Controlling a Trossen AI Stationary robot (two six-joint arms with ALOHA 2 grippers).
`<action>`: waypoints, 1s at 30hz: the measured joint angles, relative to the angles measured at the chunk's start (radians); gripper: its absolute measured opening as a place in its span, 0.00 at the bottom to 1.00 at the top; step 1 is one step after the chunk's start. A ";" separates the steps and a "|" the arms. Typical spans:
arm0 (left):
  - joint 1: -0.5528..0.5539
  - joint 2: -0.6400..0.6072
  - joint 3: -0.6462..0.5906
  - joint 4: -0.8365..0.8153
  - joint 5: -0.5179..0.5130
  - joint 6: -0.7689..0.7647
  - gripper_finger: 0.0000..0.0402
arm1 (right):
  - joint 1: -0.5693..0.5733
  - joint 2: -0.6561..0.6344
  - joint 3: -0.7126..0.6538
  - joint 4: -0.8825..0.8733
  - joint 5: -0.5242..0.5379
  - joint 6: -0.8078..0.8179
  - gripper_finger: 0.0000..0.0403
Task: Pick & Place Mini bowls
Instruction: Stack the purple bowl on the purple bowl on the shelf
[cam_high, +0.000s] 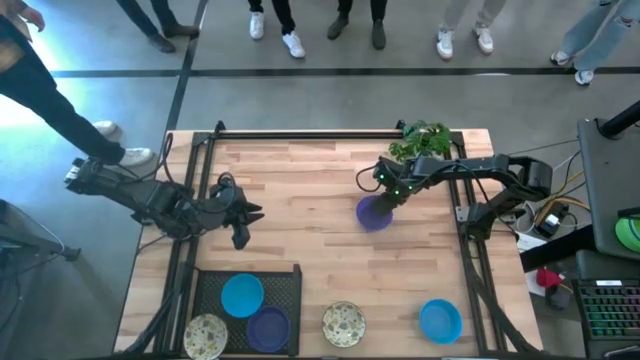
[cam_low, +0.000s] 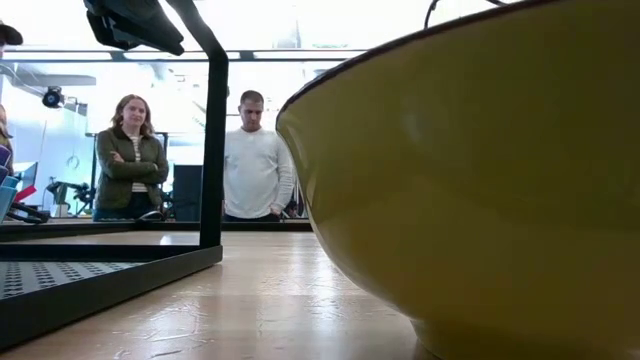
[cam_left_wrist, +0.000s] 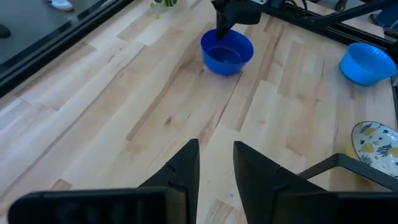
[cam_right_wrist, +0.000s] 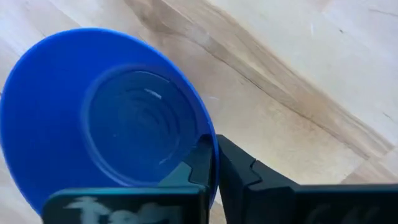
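Right gripper (cam_right_wrist: 213, 163) clamped on the rim of the purple mini bowl (cam_high: 374, 213), 1 finger inside and 1 outside; bowl just in front of the green plant (cam_high: 421, 142), resting on the wooden table (cam_high: 300, 190). Left gripper (cam_left_wrist: 216, 163) waiting with jaws apart, well to the plant's left. 3 bowls already in the black tray (cam_high: 290, 285), far from the plant. Thin edge grip only: likely to tilt or slip out on lifting, or snag the leaves if swung back.
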 joint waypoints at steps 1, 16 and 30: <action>0.000 0.000 0.000 0.000 -0.005 0.004 0.22 | 0.000 0.000 0.000 0.004 0.000 0.000 0.03; 0.001 0.017 -0.008 0.003 -0.103 0.046 0.22 | 0.005 0.000 0.287 -0.008 0.159 -0.030 0.02; 0.065 0.121 -0.008 0.164 -0.347 0.196 0.22 | 0.085 0.092 0.639 0.004 0.519 -0.278 0.02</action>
